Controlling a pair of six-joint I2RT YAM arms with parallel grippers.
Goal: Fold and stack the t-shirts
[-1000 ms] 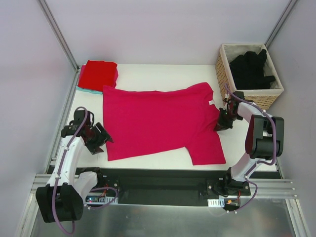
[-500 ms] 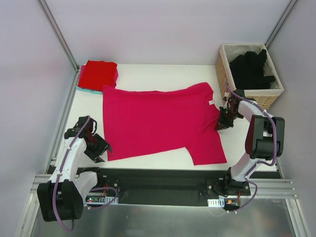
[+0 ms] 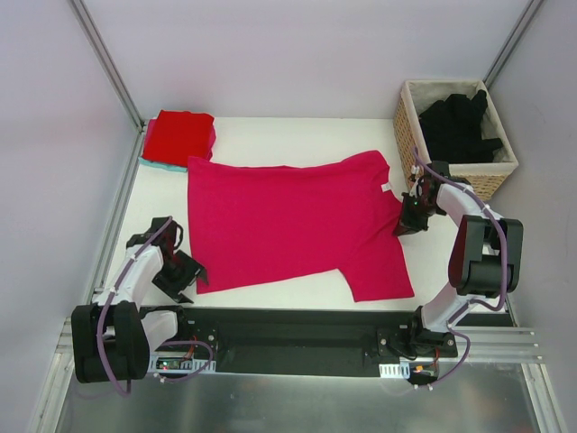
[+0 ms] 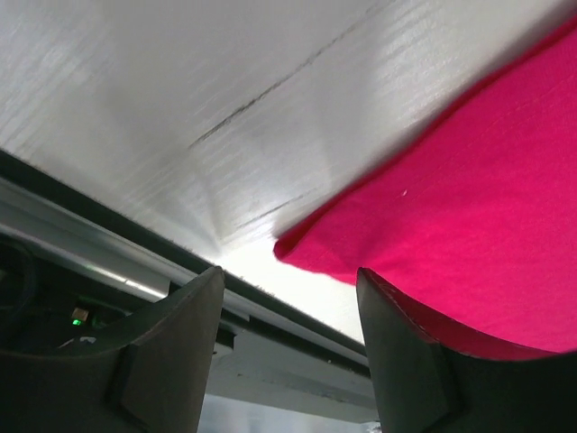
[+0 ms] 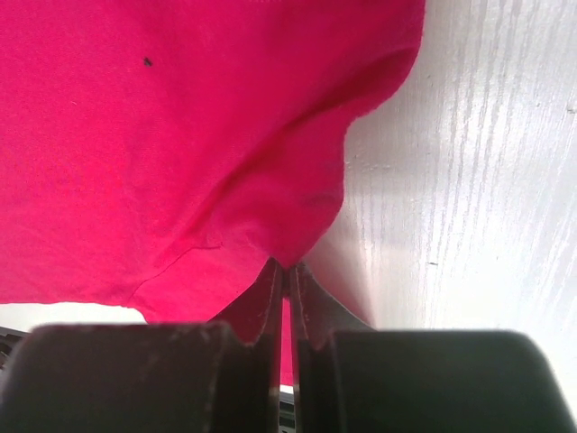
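The left arm is pulling back toward its own base. A second ago the left tool (image 3: pixel 183 273) was hanging farther up the bench (image 3: pixel 270 135), beside the left edge of the pink shirt (image 3: pixel 288 221). Now it is sitting low at that shirt's near-left corner. In the wrist view its two fingers are standing apart with nothing between them, and the cloth corner is lying just ahead of the gap, so the left tool (image 4: pixel 288 280) is not gripping yet. The right side is barely changing. The right tool (image 3: pixel 407 219) is staying pinched shut on a small fold of the shirt's right-hand edge, just nearer than the small white label (image 3: pixel 386 187).

The left tool seems to be lining up to take the corner, so that both ends are held before a fold begins. The pink shirt is lying spread flat across the middle of the bench, not yet folded. A folded red shirt (image 3: pixel 180 135) is resting at the far-left corner, and black shirts (image 3: pixel 460 126) are waiting in the basket (image 3: pixel 407 126) at the far right.

The left arm is tucking in tight, elbow near its base and forearm angling right toward the cloth. The right arm is reaching forward and leaning left, wrist bending down onto the shirt's edge.
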